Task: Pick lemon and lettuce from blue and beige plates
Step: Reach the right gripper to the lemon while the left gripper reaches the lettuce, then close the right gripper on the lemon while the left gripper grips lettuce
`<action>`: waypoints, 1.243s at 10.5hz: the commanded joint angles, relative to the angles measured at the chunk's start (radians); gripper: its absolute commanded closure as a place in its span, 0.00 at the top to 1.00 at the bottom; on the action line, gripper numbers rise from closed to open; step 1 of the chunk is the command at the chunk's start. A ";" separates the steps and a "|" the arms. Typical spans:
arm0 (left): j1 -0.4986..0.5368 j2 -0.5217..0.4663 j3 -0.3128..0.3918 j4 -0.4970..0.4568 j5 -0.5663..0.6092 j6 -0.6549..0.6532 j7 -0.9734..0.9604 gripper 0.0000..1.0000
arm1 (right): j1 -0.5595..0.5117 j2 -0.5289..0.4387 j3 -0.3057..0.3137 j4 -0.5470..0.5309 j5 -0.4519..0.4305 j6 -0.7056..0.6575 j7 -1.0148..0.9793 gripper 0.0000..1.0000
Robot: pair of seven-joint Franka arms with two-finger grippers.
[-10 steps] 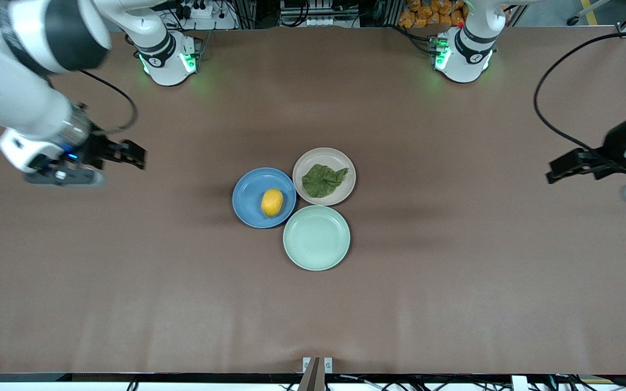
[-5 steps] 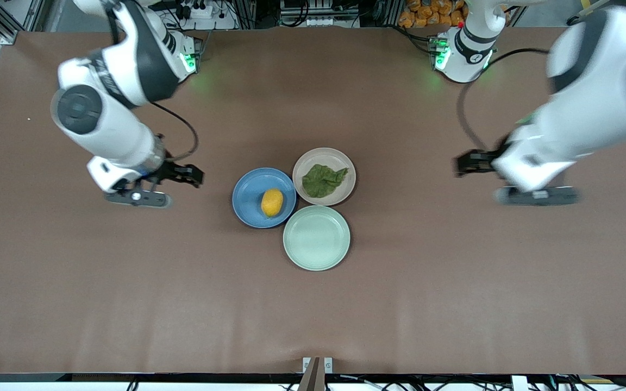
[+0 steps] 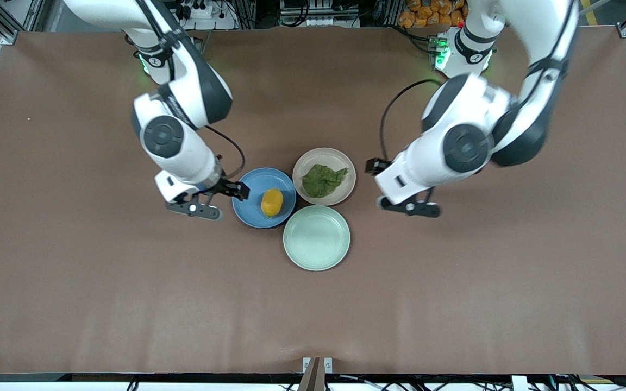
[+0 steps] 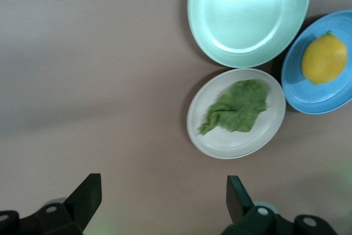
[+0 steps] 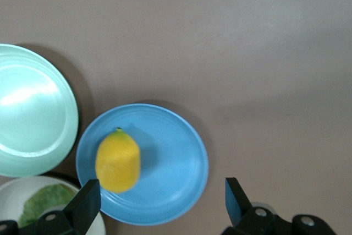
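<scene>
Lemon [image 3: 272, 202] count is one: you will find it lying on the blue plate [image 3: 249, 202], off centre toward the plate's green-plate side, its long axis running roughly from the robots' bases toward the front camera, with the small green-tipped end visible in the right wrist view [image 5: 117, 160]. Lettuce [image 3: 323, 180] count is one: a single wrinkled leaf lying flat in the beige plate [image 3: 324, 157], its longer spread running across the table toward the left arm's end. You have three plates in all, clustered and touching or nearly so: blue, beige, and an empty mint-green plate [image 3: 316, 255] nearest the front camera. The right gripper [image 3: 230, 189] hangs over the blue plate's rim on the side toward the right arm's end, the forearm angled down from its base; its fingers [image 5: 83, 206] stand spread wide, holding nothing. The left gripper [image 3: 374, 165] hangs over bare table just beside the beige plate, toward the left arm's end, with the elbow bent high; its fingers [image 4: 88, 197] are likewise spread apart and hold nothing.
</scene>
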 commanded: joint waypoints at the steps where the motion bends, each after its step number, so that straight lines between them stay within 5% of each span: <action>1: -0.057 0.102 0.007 0.017 -0.030 0.106 -0.009 1.00 | 0.033 0.062 0.003 0.013 0.001 0.085 0.085 1.00; 9: -0.168 0.220 0.007 -0.106 -0.077 0.380 -0.115 1.00 | 0.135 0.237 0.002 0.010 -0.074 0.271 0.291 1.00; 12: -0.205 0.225 0.007 -0.115 -0.102 0.394 -0.207 1.00 | 0.148 0.252 0.002 -0.021 -0.127 0.297 0.303 0.80; 13: -0.212 0.231 0.009 -0.129 -0.102 0.403 -0.209 1.00 | 0.148 0.252 0.003 -0.038 -0.146 0.320 0.303 0.60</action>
